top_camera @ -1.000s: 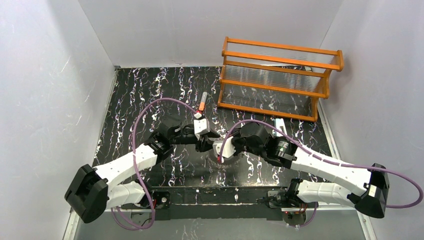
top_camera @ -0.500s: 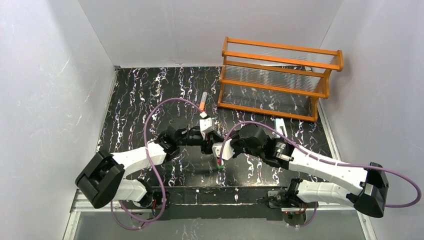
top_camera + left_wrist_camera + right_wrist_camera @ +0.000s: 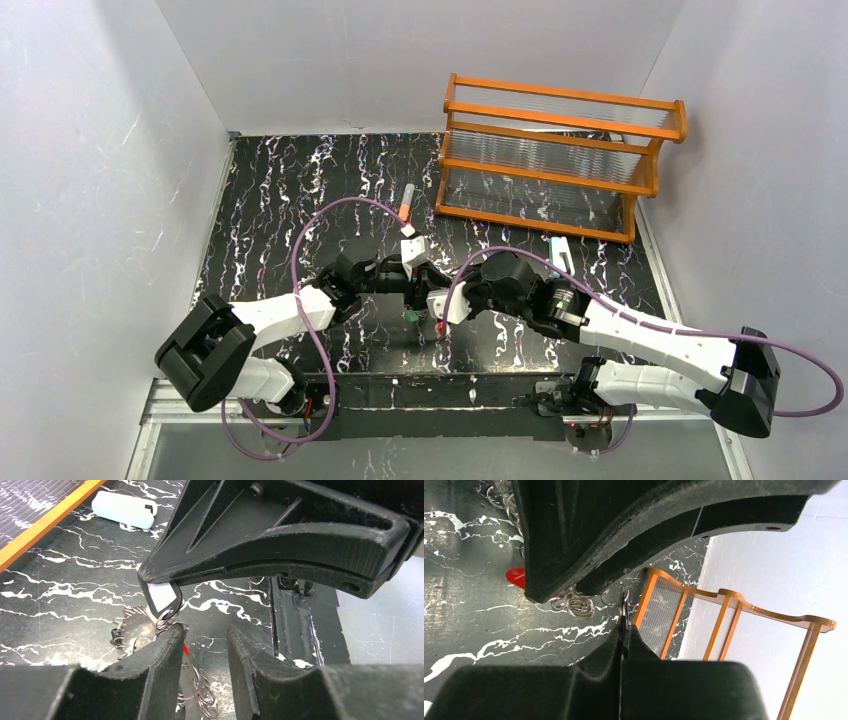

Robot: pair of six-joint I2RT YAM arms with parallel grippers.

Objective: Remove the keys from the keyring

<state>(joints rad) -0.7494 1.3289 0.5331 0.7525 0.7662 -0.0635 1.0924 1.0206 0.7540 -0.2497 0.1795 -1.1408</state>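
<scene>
The right hand [image 3: 623, 630] is clenched, its pads pressed together on the top of the dark-and-white key [image 3: 160, 596], which sticks out at its tip. Below that key, small rings [image 3: 169, 618] link to the keyring [image 3: 131, 628], which sits just beside and lower, with its toothed rim showing. Whether it touches the worktop [image 3: 60, 595] I cannot tell. The left hand [image 3: 205, 635] faces the right hand tip to tip and is released. Its jaws stand apart with nothing gripped between them, and one fingertip [image 3: 167, 645] touches the small rings. The red key [image 3: 516, 576] shows just under the two hands. In the top view the green key [image 3: 411, 314] lies near it, toward the left arm. Further out, a clip [image 3: 125, 510] lies near the rack [image 3: 560, 150] at the back right. A tube [image 3: 405, 205] lies beyond the left hand, well apart from the keyring.
</scene>
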